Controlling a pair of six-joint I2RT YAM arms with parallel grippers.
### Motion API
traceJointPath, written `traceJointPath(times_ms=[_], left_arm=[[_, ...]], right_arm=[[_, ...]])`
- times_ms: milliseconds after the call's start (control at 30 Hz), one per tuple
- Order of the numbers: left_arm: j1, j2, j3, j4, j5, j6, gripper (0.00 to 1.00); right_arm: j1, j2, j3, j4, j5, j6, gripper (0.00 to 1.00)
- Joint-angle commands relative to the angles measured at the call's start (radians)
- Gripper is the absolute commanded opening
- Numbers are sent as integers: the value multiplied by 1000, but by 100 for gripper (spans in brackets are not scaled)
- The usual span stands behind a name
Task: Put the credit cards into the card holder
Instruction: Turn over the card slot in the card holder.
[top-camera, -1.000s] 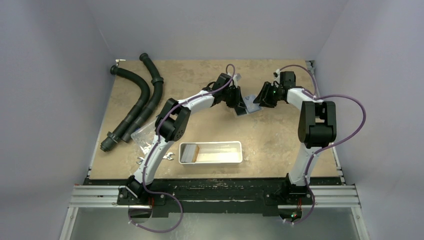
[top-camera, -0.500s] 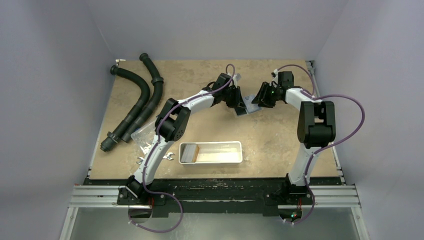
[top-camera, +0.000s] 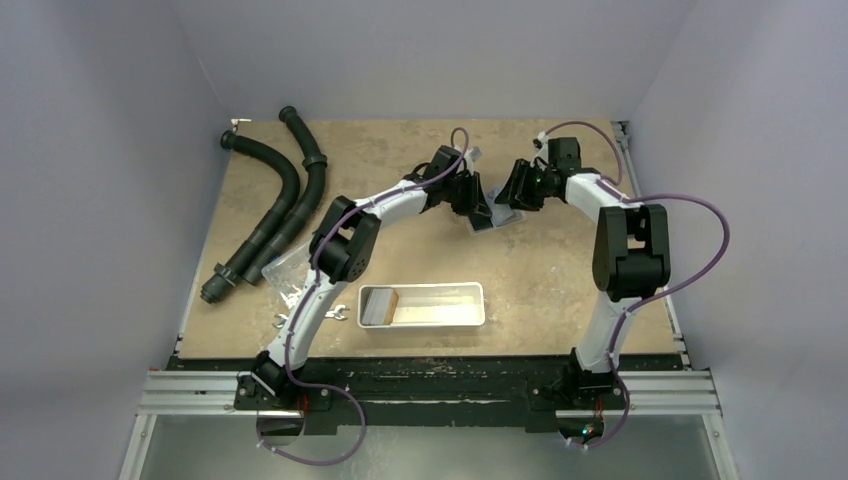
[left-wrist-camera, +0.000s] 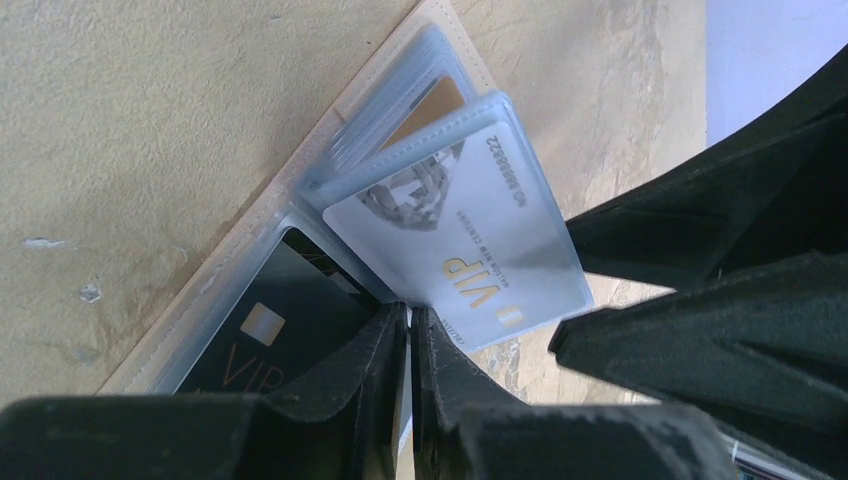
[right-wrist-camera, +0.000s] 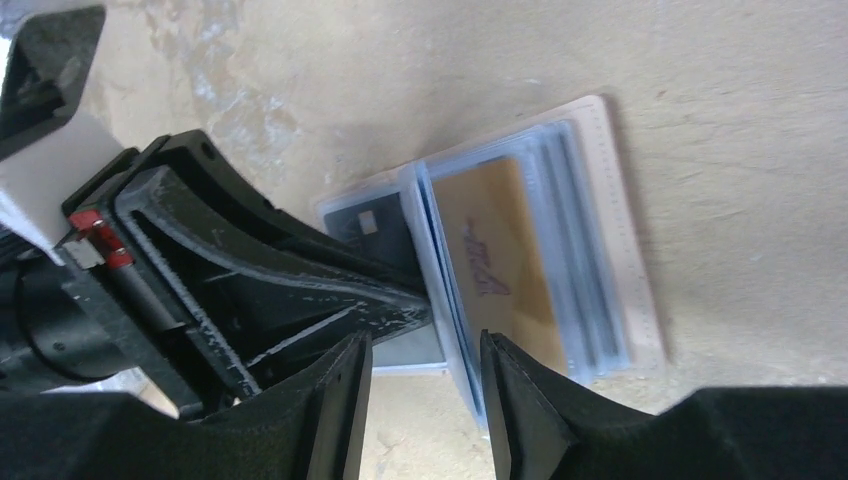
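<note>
Found the card holder open flat at the far middle of the desk, long axis slanting near-left to far-right, credit cards showing in its clear sleeves. Noted the left claw nearly closed, seemingly pinching a sleeve edge; the right claw half open, straddling the raised sleeves, gripping nothing. Since a second before, saw the right claw edged leftward and farther back.

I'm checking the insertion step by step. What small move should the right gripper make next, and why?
Probably nudge the open right gripper forward to seat the silver VIP card deeper in its raised clear sleeve: the left gripper is shut on the card holder by the fold, steadying it.
</note>
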Motion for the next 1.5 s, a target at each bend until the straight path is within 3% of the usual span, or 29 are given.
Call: traceJointPath(times_ms=[0, 533, 900, 1100, 1367, 1467], left_arm=[[11, -43, -32, -34, -12, 26, 13], [58, -190, -177, -38, 16, 31, 27], [67, -243, -257, 24, 17, 16, 29], [67, -252, -271, 36, 21, 15, 29], [71, -290, -288, 39, 16, 23, 30], [79, -316, -311, 48, 22, 22, 31]], right_arm=[[27, -17, 32, 16, -86, 1, 51], [25, 26, 37, 50, -139, 24, 50], [24, 32, 20, 74, -172, 31, 27], [26, 52, 20, 75, -167, 30, 24], [25, 68, 28, 81, -202, 37, 6], [25, 56, 18, 99, -228, 47, 5]])
